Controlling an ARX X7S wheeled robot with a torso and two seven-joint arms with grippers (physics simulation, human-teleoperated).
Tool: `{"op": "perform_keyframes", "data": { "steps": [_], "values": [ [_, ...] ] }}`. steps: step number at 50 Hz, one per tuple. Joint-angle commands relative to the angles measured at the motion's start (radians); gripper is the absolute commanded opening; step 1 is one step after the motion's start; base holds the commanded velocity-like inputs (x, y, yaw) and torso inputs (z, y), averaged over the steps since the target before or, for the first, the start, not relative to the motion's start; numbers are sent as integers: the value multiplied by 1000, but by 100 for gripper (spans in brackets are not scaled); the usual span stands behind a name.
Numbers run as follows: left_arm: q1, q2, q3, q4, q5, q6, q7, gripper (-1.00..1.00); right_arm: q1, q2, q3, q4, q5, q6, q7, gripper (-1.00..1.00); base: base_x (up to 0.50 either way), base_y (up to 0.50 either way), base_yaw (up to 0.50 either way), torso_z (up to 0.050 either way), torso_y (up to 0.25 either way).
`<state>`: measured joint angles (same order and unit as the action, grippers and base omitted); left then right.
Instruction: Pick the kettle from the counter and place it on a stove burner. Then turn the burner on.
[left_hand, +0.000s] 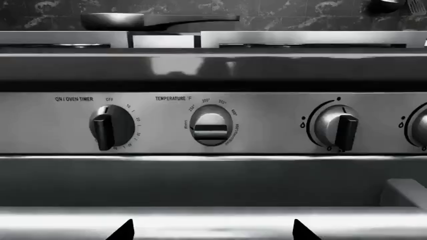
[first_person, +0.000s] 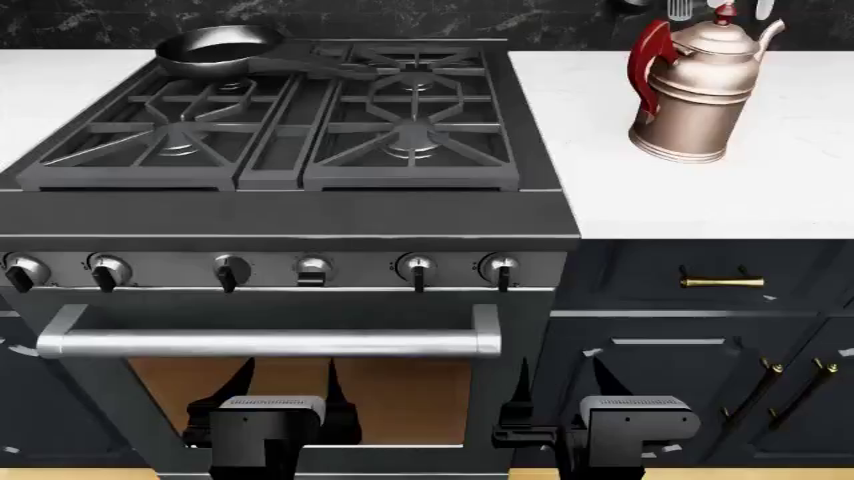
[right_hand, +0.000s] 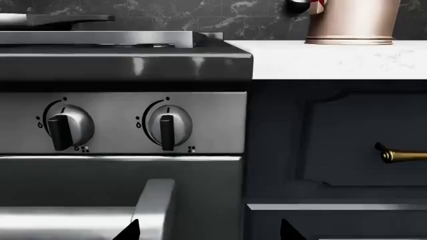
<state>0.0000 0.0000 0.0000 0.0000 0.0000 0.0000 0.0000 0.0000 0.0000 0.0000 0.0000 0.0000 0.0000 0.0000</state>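
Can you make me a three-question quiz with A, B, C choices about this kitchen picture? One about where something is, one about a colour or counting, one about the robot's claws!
1. Where does the copper-pink metal kettle stand?
A. on the white speckled stone counter
B. on a stove burner
C. in the oven

2. What colour is the kettle's handle?
A. blue
B. red
C. green

3. How are the left claw and right claw?
A. holding the kettle
B. gripping a knob
C. open and empty

Answers: 1 A, it sits on the counter, right of the stove. 2 B, the curved handle is red. 3 C, both hang low before the oven, fingers apart, holding nothing.
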Motion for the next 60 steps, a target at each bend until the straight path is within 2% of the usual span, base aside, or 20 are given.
{"op": "perform_keyframes", "data": {
  "steps": [1,6,9,13,18,21,25,27,33,46,60],
  "values": [
    [3,-18,21,2,-12,4,-15,100,-7,17,-21,-12,14,1,18,100,0,0,0,0,0],
    [17,-47,56,10,2,83,-23,100,0,36,-44,0,36,-31,25,100,0,0,0,0,0],
    [17,-70,76,55,5,86,-4,100,-12,48,-45,-116,66,38,26,100,0,0,0,50,0],
    [-39,-95,83,278,5,-53,12,100,3,77,-31,-360,114,196,29,100,0,0,0,50,0],
    [-234,-108,51,488,-2,-285,0,100,187,102,19,-631,182,467,76,100,0,0,0,50,0],
    [-274,-130,64,538,28,-331,-4,100,266,109,39,-690,206,550,100,100,0,0,0,50,0],
    [-275,-146,86,540,43,-329,1,100,282,112,55,-704,226,571,111,100,0,0,0,50,0],
    [-273,-140,74,570,0,-357,17,100,284,115,64,-730,243,592,115,100,0,0,0,27,0],
    [-273,-148,73,668,-14,-406,16,100,278,123,92,-789,293,609,112,100,233,-485,0,0,0],
    [-271,-164,96,677,18,-381,-13,100,259,136,106,-840,327,585,118,100,430,-372,0,0,0],
    [-272,-168,90,684,-11,-396,-22,100,256,134,138,-877,385,582,144,100,412,-423,0,0,0]
  ]
}}
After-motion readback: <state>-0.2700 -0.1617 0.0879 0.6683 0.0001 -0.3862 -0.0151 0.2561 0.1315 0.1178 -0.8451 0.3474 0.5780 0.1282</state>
